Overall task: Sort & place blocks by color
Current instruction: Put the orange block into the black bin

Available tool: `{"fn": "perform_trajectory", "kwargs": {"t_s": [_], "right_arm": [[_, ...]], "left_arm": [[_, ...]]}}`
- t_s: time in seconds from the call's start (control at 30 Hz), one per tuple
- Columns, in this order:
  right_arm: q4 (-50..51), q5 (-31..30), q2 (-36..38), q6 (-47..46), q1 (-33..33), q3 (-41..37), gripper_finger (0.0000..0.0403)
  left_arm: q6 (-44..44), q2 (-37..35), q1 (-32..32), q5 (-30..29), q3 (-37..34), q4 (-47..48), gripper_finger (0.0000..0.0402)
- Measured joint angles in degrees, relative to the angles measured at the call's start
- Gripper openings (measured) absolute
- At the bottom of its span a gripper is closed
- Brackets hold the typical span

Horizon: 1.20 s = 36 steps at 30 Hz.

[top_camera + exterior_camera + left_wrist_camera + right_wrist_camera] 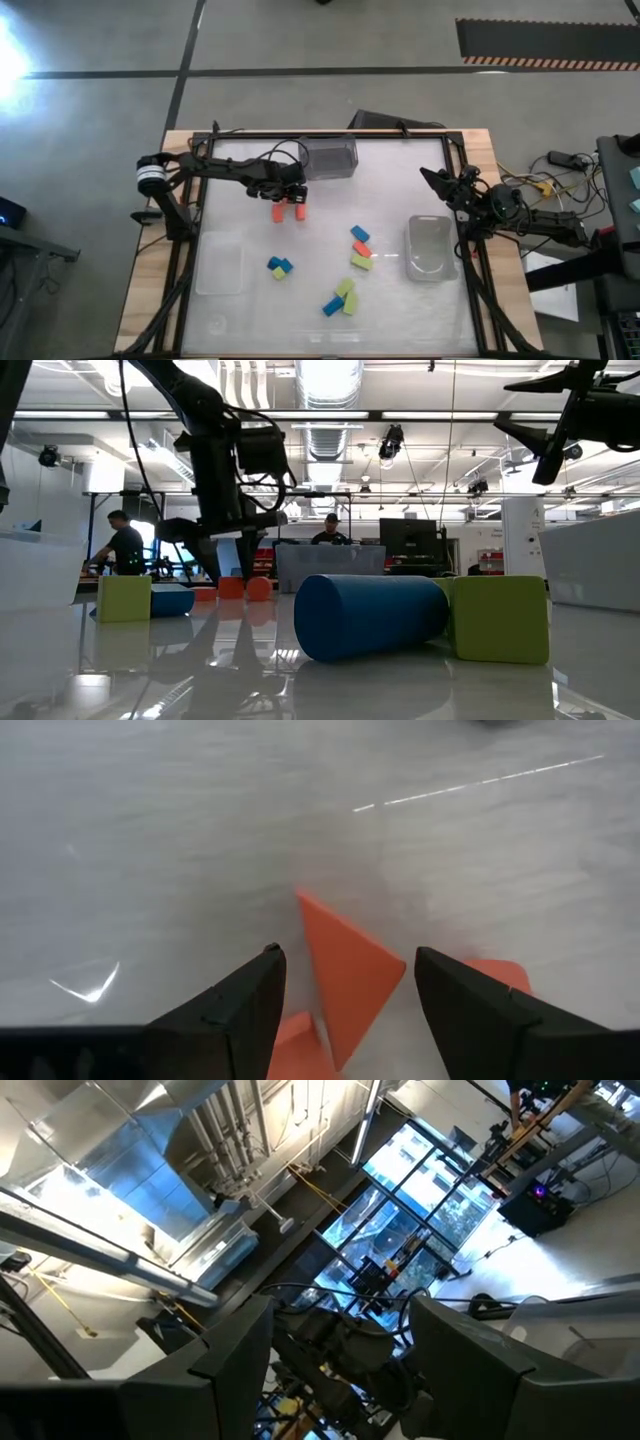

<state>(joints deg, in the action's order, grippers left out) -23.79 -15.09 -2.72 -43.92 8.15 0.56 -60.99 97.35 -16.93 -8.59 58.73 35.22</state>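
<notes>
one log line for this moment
left gripper: open over orange blocks | right gripper: open, parked at table edge | bins: no blocks visible

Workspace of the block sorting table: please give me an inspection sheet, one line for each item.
Surface: glossy white table, wooden rim.
Job's things: orange-red blocks under the left hand; blue, yellow-green and orange-red blocks loose mid-table, none in a bin.
Clutter: three clear bins, at the left, right and far side.
Grippers: left hand open, straddling an orange-red wedge; right hand open, raised at the right edge.
Cables: bundle off the table's right side.
Surroundings: people at desks behind.
</notes>
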Motion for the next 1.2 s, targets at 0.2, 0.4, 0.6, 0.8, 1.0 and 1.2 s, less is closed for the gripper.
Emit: {"fn": "perform_trajectory", "kwargs": {"t_s": [0.2, 0.4, 0.6, 0.8, 1.0, 1.2], "right_arm": [[0.3, 0.0, 0.0, 0.0, 0.0, 0.0, 0.0226], [0.5, 0.0, 0.0, 0.0, 0.0, 0.0, 0.0226], [0.6, 0.0, 0.0, 0.0, 0.0, 0.0, 0.0226], [0.8, 0.0, 0.0, 0.0, 0.0, 0.0, 0.0226], [0.8, 0.0, 0.0, 0.0, 0.0, 0.0, 0.0226], [0.9, 0.0, 0.0, 0.0, 0.0, 0.0, 0.0226]], "left_arm": [[0.0, 0.0, 0.0, -0.6, -0.1, -0.1, 0.0186], [-0.1, 0.0, 0.0, -0.6, -0.1, -0.1, 0.0139], [-0.2, 0.0, 0.0, -0.6, -0.1, -0.1, 0.0117], [-0.2, -0.5, 0.0, -0.5, 0.0, 1.2, 0.0115], [0.0, -4.3, 0.0, -0.9, 0.8, 4.7, 0.0114], [1.8, -11.8, 0.1, -1.5, 0.7, 5.7, 0.0113]]}}
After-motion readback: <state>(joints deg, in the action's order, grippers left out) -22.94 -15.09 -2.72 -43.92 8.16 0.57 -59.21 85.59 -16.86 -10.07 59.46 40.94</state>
